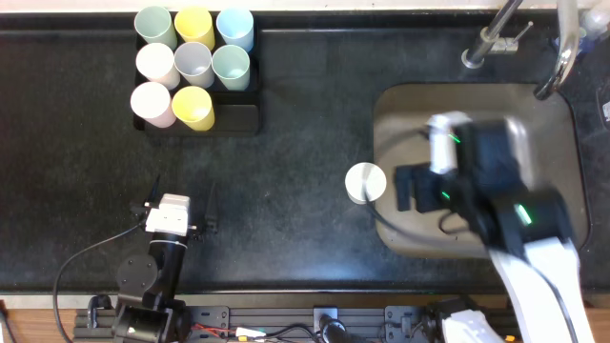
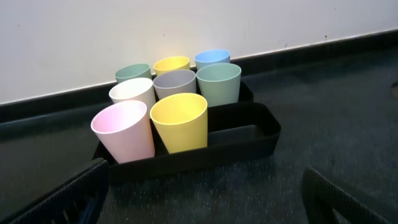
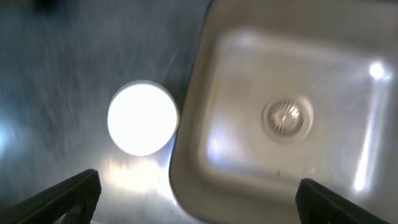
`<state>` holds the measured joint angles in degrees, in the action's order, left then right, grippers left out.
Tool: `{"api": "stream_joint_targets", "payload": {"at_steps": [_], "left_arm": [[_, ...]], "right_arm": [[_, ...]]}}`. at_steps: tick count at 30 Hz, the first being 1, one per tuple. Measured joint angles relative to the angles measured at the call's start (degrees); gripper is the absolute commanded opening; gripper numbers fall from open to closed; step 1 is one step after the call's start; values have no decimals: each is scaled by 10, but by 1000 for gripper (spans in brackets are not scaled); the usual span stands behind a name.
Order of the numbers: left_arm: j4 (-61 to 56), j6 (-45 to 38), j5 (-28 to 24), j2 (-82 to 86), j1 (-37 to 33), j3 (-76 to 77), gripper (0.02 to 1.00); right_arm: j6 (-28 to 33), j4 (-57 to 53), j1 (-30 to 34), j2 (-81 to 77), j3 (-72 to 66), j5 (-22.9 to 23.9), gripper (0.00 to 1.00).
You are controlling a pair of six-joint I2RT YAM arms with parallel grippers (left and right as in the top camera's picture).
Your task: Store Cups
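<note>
Left gripper (image 1: 181, 193): well left of the stainless steel sink (image 1: 477, 100), low over the black speckled counter (image 1: 286, 238). Fingers spread wide, nothing between them. Its wrist view faces the tray.

Black plastic compartment tray (image 1: 238, 118): far left of the sink, 8 plastic cups standing upright in it.
- Column farthest from the sink: sage green cup (image 1: 152, 24), white tray cup (image 1: 155, 62), pink cup (image 1: 152, 103).
- Middle column: yellow cup (image 1: 193, 24), grey cup (image 1: 193, 60), 2nd yellow cup (image 1: 193, 107).
- Column nearest the sink: pale blue cup (image 1: 234, 27), 2nd green cup (image 1: 231, 67), then 1 open slot (image 2: 239, 134) beside the 2nd yellow cup.

Loose white round plastic cup (image 1: 365, 182): on the counter just beside the sink's left rim, outside the basin. Cannot tell if it's mouth up or down, or if it touches the rim.

Right gripper (image 3: 198, 180): above the sink's left rim, jaws wide apart, holding nothing. Its wrist view looks down on the loose cup and the basin's round drain (image 3: 287, 118).

Chrome faucet (image 1: 496, 33): behind the sink, at its far rim.
</note>
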<state>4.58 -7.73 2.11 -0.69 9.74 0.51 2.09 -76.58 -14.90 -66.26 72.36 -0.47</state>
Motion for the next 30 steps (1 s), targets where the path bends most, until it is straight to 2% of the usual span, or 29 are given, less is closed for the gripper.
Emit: {"api": "stream_joint_targets", "payload": {"at_steps": [4, 15, 30], "left_arm": [[0, 0, 0, 0, 0, 0, 998], [0, 0, 0, 0, 0, 0, 998], [0, 0, 0, 0, 0, 0, 998]], "right_arm": [[40, -21, -30, -115, 24, 11, 998], [115, 12, -7, -230, 24, -22, 998], [153, 42, -6, -323, 26, -27, 996]]}}
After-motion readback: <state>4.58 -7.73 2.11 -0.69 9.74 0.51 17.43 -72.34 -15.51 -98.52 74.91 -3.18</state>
